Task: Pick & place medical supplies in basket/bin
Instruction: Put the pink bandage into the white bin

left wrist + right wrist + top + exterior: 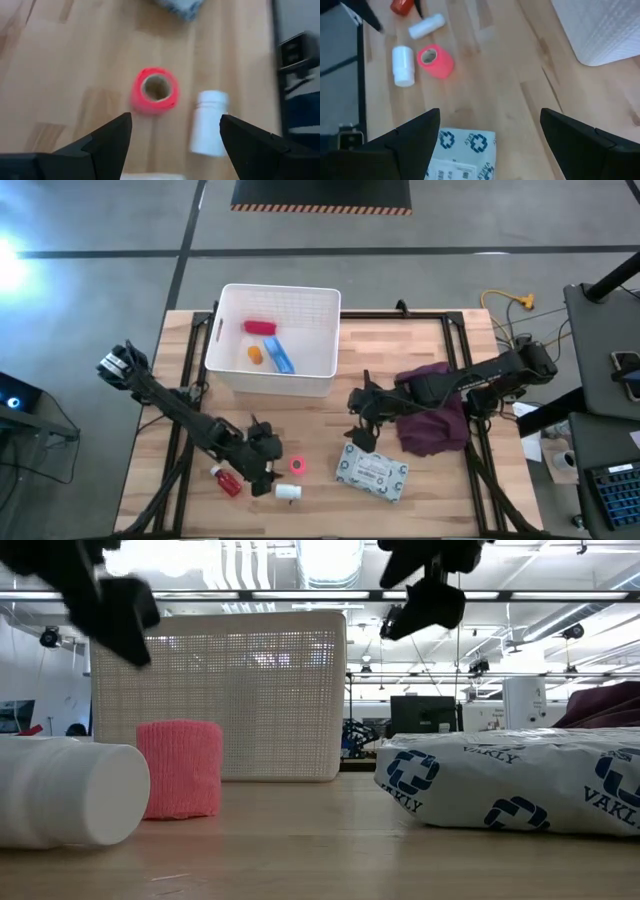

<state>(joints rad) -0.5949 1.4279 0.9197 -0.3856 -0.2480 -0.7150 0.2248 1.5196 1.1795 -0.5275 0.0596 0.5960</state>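
Note:
The white perforated basket (275,340) stands at the table's far middle and holds a red item (260,327), an orange one (255,353) and a blue one (281,356). A pink roll (297,466) stands on end near the near edge, beside a lying white bottle (288,492) and a red bottle (226,480). The pale wipes pack (372,473) lies flat to their right. My left gripper (175,125) hovers open just left of the pink roll (155,91) and white bottle (210,122). My right gripper (490,114) is open above the table, just beyond the wipes pack (465,155).
A dark maroon cloth (435,420) lies bunched under the right arm, right of the wipes pack. A small white tube (426,26) lies near the red bottle (401,6). Bare wood shows between the basket and the near items.

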